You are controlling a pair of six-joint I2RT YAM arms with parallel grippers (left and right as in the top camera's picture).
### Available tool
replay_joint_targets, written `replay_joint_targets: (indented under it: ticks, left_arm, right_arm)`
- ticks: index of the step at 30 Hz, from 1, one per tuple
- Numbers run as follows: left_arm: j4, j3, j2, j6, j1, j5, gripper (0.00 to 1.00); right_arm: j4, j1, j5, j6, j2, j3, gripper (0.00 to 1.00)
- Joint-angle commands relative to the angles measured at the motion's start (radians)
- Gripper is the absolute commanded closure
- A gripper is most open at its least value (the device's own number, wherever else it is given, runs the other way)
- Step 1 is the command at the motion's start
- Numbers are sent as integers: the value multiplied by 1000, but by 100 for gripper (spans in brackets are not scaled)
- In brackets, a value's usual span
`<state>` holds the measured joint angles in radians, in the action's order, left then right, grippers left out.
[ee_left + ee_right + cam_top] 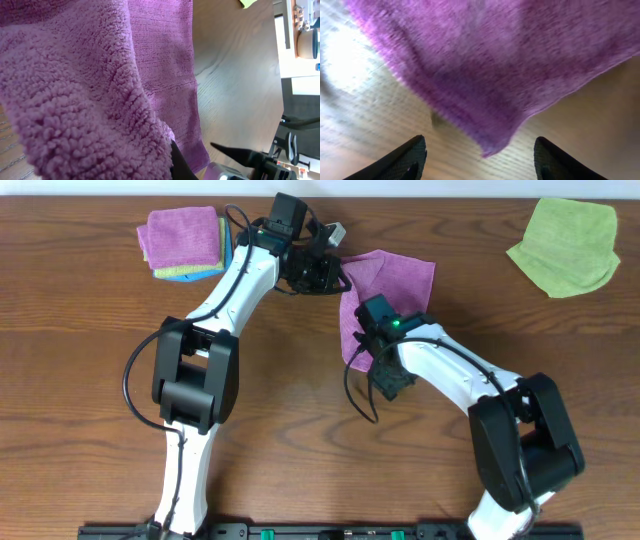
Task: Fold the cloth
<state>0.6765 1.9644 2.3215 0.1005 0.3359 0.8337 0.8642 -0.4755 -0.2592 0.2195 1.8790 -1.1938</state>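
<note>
From overhead: shows a wooden table (300, 410) with the cloth (395, 280), purple-magenta and fuzzy, lying rumpled and partly folded at the far middle. Places the left gripper (335, 275) at the cloth's far-left edge, touching it. Places the right gripper (368, 332) over the cloth's near-left part, with its jaws hidden beneath the wrist. Also shows a stack of folded cloths (183, 238) at the far left with a purple one on top, and a lime-green cloth (565, 245) at the far right, well apart from the rest.

From the left wrist: fills most of the frame with thick purple pile, bunched close against the camera. Shows one dark finger (178, 162) pressed into the fabric at the bottom edge. Reads as jaws closed tight on a gathered fold of the cloth. Shows bare table to the right of the fabric.

From the right wrist: looks blurred. Shows two dark fingertips (412, 155) set wide apart with nothing between them gripped. Shows a corner of the cloth pointing towards the gap, lying on the table.
</note>
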Motion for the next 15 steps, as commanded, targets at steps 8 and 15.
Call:
replay_joint_targets:
  ticks: [8,15]
  left_arm:
    - [3,15,-18,-19,-3,-6,94]
    - [0,15,-18,-19,-3,-6,94]
  right_arm:
    - [-59,-3,-66,89,45,5,28]
    - [-66,-4,-47,92,87,5,65]
